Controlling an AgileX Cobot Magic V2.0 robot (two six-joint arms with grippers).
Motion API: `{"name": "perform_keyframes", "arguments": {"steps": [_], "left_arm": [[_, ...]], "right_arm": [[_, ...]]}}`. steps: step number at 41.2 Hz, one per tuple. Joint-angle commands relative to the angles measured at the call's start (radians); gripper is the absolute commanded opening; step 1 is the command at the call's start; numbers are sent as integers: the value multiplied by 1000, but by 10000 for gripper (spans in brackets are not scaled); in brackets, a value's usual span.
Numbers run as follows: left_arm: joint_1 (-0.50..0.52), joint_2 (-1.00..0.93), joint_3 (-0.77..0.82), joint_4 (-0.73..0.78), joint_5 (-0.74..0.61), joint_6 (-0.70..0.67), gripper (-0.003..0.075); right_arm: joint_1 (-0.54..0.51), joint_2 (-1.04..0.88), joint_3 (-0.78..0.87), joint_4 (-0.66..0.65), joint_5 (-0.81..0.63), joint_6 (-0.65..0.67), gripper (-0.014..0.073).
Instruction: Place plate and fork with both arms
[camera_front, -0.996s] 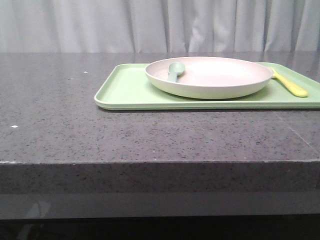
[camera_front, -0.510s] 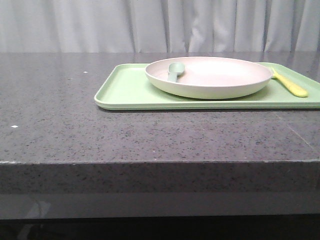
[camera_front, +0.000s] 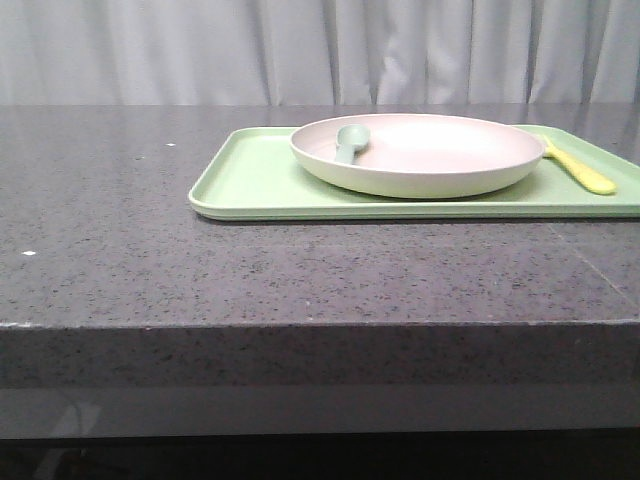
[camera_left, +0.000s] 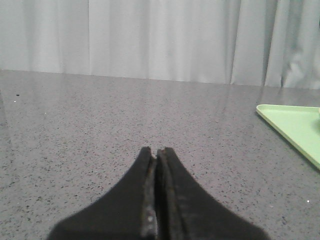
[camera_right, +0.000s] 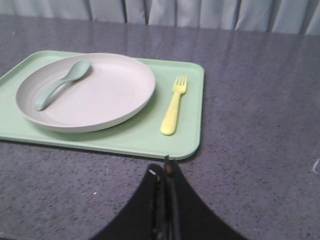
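No change in the plate, fork or tray across the last second. Pale pink-cream round plastic plate (camera_front: 418, 153) and small yellow plastic fork (camera_right: 173, 106) sit on the light-green tray (camera_front: 250, 180). Left claw (camera_left: 157, 156) and right claw (camera_right: 166, 167) clenched, empty, off the tray. Placement looks complete.

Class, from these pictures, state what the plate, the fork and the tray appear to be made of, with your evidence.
Plate: probably matte plastic; pale pinkish-cream, soft even sheen, thick rounded rim.
Fork: likely plastic; uniform opaque yellow, blunt short tines, no metallic shine.
Tray: probably plastic too; flat light green, smooth moulded rounded corners.
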Motion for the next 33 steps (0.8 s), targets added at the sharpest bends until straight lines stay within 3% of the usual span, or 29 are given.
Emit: {"name": "perform_keyframes", "arguments": {"steps": [1, 15, 33], "left_arm": [[-6, -25, 8, 0, -86, -12, -20], [-6, -25, 8, 0, -86, -12, -20], [-6, -23, 8, 0, -86, -12, -20]], "right_arm": [[-51, -86, 107, -13, -226, -6, -118], [-128, -241, 380, -13, -484, -6, -118], [-128, -241, 380, -13, -494, -6, -118]]}}
